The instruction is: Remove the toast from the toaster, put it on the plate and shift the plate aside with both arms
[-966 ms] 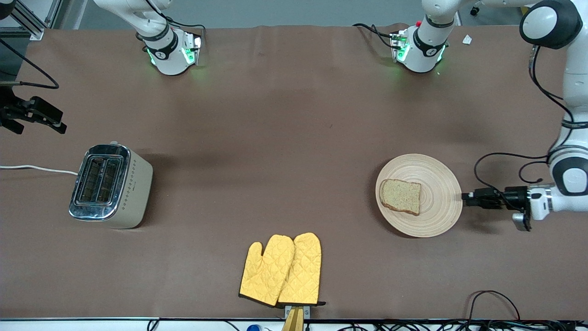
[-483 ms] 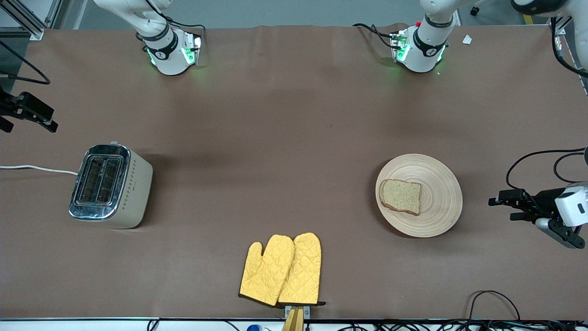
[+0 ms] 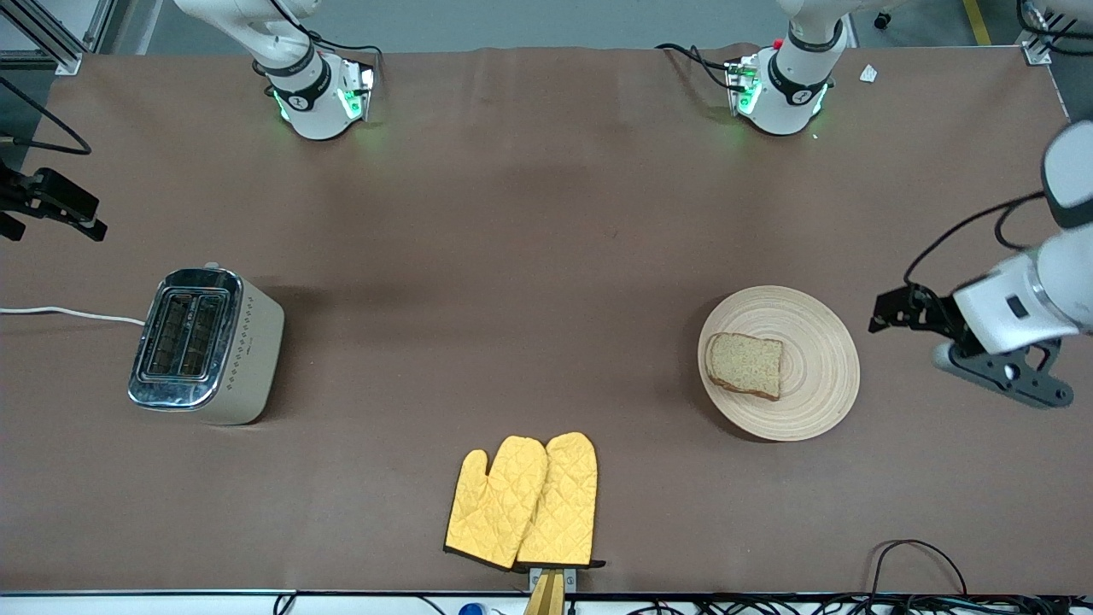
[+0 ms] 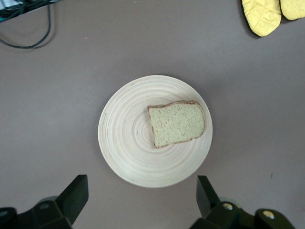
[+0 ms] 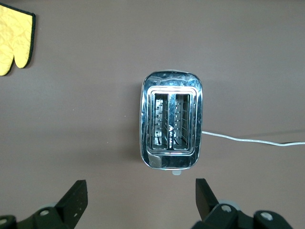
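Note:
The toast lies flat on the round wooden plate, toward the left arm's end of the table. My left gripper is open and empty, up in the air over the bare table beside the plate. Its wrist view looks down on the plate and the toast, with the left gripper clear of the rim. My right gripper is open and empty, in the air at the right arm's end of the table, beside the toaster. In its wrist view the right gripper holds nothing.
The toaster has both slots empty, and its white cord runs off the table's end. A pair of yellow oven mitts lies near the front edge. They also show in the left wrist view.
My left gripper has drawn away from the plate's rim toward the table's end and risen. My right gripper has shifted slightly toward its table end. Plate and toast have not moved.

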Tool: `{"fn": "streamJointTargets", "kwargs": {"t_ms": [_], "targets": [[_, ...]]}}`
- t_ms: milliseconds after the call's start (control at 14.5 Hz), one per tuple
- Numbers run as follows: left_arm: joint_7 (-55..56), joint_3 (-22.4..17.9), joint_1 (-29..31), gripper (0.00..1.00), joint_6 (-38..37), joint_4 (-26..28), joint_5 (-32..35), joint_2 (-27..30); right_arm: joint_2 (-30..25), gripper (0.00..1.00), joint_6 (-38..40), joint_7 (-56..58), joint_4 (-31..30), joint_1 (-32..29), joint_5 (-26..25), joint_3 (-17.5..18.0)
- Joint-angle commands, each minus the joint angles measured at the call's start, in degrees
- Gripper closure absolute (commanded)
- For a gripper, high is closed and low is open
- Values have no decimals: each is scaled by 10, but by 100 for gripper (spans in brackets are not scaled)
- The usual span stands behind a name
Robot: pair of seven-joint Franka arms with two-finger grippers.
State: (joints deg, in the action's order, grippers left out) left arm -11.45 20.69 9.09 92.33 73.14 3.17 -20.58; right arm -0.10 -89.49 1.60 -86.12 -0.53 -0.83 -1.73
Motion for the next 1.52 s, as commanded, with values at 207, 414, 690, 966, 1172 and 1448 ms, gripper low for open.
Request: {"fn": "streamJointTargets", "kwargs": {"t_ms": [207,414,690,966,1172,1448], "targets": [[77,-5,-7,0,-71,21,23,82,-3,0,5,2,1,-2,-6,3],[68,-12,0,0,-80,22,22,92,-3,0,5,2,1,-2,-7,3],[62,-11,14,0,-80,19,16,92,-3,0,5,2,1,-2,-7,3],[71,-53,-47,0,-80,21,18,110,-3,0,5,2,1,-2,-7,3],[65,-114,-102,0,-75,38,17,134,-3,0,5,2,1,-2,-8,3],[67,-126,-100,0,5,159,13,211,-3,0,5,2,1,-3,-8,3]]}}
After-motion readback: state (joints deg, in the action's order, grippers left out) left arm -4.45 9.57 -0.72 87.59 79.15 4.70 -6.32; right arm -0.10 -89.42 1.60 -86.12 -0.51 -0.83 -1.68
